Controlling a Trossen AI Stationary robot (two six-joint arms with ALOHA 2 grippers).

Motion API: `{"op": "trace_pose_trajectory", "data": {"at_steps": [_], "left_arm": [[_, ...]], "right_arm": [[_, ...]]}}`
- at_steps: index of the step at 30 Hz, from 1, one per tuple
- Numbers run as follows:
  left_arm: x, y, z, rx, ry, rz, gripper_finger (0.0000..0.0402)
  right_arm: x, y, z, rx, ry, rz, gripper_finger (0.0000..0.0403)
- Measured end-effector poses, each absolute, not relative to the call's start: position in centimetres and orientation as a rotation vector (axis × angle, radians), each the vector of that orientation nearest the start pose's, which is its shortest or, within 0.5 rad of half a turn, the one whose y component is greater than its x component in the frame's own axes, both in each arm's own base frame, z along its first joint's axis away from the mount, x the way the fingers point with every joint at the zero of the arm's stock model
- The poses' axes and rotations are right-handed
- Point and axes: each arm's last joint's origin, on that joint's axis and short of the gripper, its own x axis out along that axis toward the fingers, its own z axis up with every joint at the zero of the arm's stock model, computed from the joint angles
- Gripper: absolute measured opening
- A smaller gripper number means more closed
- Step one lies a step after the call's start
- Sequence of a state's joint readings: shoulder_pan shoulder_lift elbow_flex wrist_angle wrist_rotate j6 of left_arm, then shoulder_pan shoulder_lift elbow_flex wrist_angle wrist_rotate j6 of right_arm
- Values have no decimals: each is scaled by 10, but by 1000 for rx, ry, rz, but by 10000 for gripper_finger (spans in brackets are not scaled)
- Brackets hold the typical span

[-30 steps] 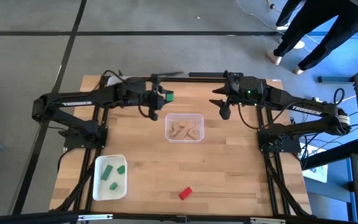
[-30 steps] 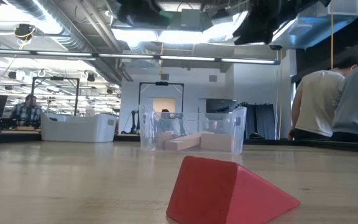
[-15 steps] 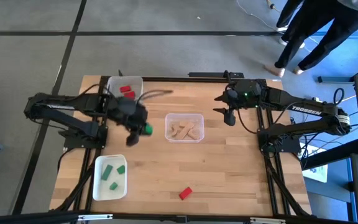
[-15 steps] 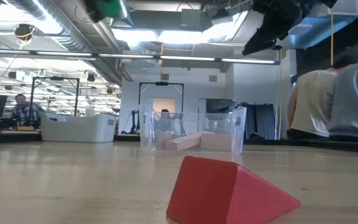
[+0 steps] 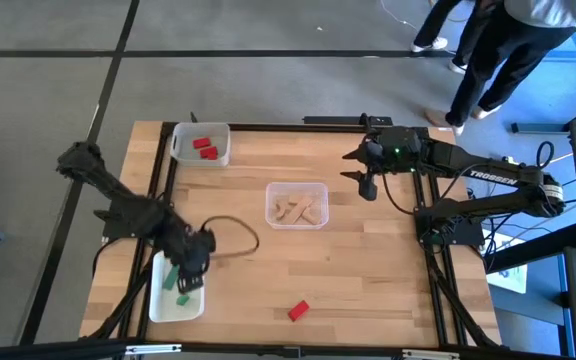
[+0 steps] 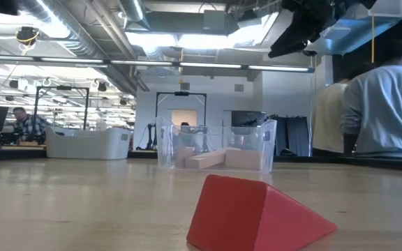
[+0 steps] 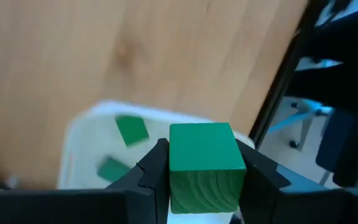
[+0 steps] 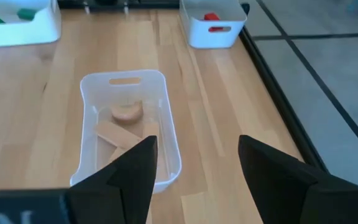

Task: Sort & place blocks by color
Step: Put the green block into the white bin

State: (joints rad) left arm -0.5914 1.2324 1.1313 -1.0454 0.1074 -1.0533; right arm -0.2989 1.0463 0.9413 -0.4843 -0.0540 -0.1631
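Observation:
In the left wrist view a green wooden cube (image 7: 205, 165) sits between my left gripper's fingers (image 7: 204, 180), above the white tray (image 7: 79, 134) that holds three green blocks (image 7: 131, 129). From above, my left gripper (image 5: 190, 272) hovers over that tray (image 5: 158, 305) at the near left. A red wedge block (image 5: 298, 310) lies on its flat face near the table's near edge. The clear tray (image 5: 297, 205) in the middle holds light-wood blocks. My right gripper (image 5: 366, 185) hangs open over the far right, beside the clear tray. My left gripper pinches the green cube by two opposite side faces (image 7: 176, 168), one finger (image 7: 151, 171) on each side. The fingers point down from above. The cube is lifted clear, level, over the white tray with the green blocks.
A white tray (image 5: 201, 143) with red blocks stands at the far left corner. A cable (image 5: 238, 235) loops over the table beside my left arm. Bare wood lies between the trays. People stand beyond the table's far right (image 5: 498, 50).
My left arm has swung from the far side of the table, past the red-block tray, toward the near left edge, carrying the green cube, and now hangs over the white tray with green blocks. The right gripper has barely shifted.

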Motion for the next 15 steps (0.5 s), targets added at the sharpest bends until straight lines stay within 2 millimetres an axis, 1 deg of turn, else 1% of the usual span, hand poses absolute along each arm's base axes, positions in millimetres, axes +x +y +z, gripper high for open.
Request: {"op": "trace_pose_trajectory", "data": {"at_steps": [3, 6, 10, 15], "left_arm": [[181, -151, 285, -619, 1388, 85, 124], [181, -171, 268, -564, 1447, 124, 124], [186, -188, 244, -496, 1509, 177, 124], [190, -205, 218, -427, 1586, 217, 124]], "right_arm": [[211, -61, 314, -62, 574, -181, 225], [213, -59, 316, -70, 547, -172, 225], [215, -56, 319, -79, 513, -162, 225], [217, -54, 321, -86, 489, -153, 225]]}}
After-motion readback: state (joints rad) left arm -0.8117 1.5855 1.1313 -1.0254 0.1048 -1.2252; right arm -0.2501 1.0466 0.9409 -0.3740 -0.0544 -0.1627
